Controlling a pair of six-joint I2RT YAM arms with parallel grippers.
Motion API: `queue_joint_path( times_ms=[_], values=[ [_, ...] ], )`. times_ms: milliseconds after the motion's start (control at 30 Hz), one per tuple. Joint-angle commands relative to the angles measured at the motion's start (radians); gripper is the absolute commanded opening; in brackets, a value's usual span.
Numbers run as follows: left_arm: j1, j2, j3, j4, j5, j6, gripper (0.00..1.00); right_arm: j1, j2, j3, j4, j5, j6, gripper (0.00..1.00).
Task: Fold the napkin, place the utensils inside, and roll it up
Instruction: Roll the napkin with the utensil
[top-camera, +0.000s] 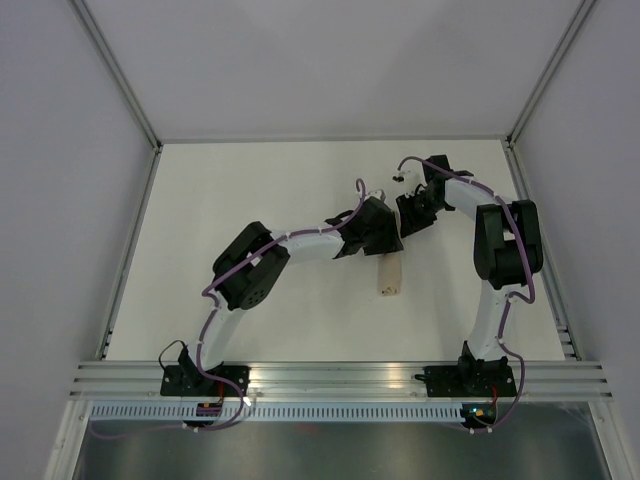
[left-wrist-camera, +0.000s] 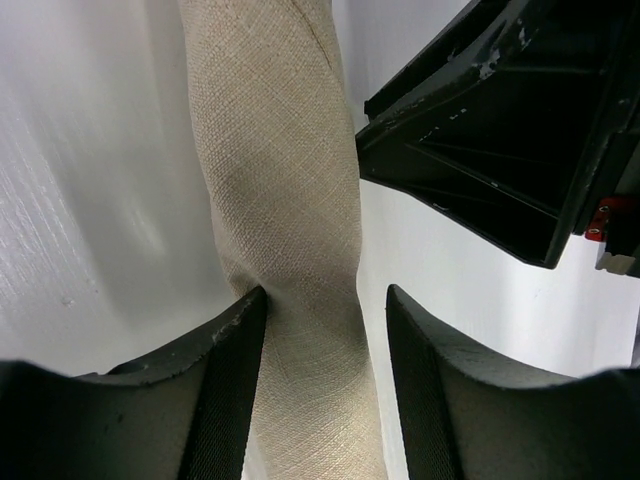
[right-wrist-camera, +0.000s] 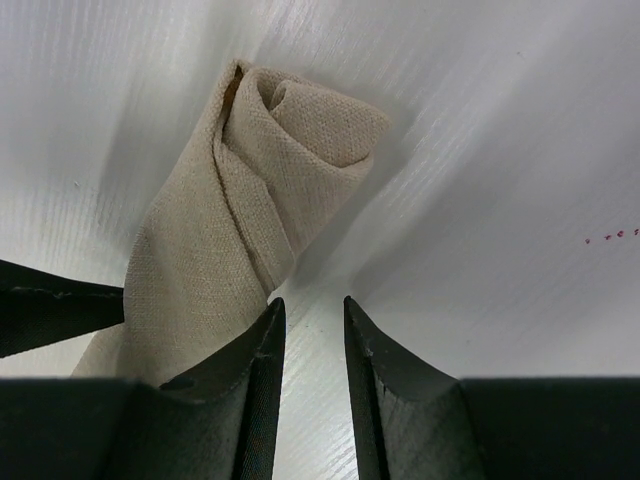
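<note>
Top view, left to right: the black hard-plastic left gripper (top-camera: 383, 243) sits around mid-frame, right over the upper end of the napkin (top-camera: 388, 277). The napkin is plain tan-beige matte cloth, rolled into a short tube just right of centre on the smooth white table (top-camera: 250, 190). The matching black right gripper (top-camera: 410, 215) is just beside the left one, up and to the right, and they're nearly touching.

Left wrist view: the roll runs from top centre down to the bottom edge, a coarse linen-like weave with a soft twist crease halfway down. The dark ribbed fingers (left-wrist-camera: 232, 380) straddle it. The left-of-frame one is against the cloth and the other stands a gap off, so the jaws are loosely apart around it, not pinching. The right gripper's angular shell fills the upper right.

Right wrist view: the spiral end of the roll sits at upper centre, layers tucked in, and the tube slants to the lower left past the left-of-frame finger. These jaws are narrow, with only bare table between them.
</note>
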Motion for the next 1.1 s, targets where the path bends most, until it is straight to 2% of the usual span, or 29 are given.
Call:
queue_joint_path(
  times_ms=[0,167,500,1067],
  values=[
    [0.01,-0.026,0.0,-0.02,-0.011,0.052,0.59,0.007,-0.016,0.03,-0.009,0.048,0.039,0.36],
    [0.011,-0.063,0.013,-0.035,0.017,0.102,0.63,0.007,-0.044,0.027,-0.012,0.051,0.039,0.35],
    [0.011,-0.103,0.049,-0.077,0.014,0.165,0.63,0.005,-0.075,0.019,-0.02,0.036,0.039,0.35],
    [0.02,-0.037,0.1,-0.253,-0.122,0.251,0.5,0.005,-0.128,-0.01,-0.024,0.015,0.033,0.34]
  ],
)
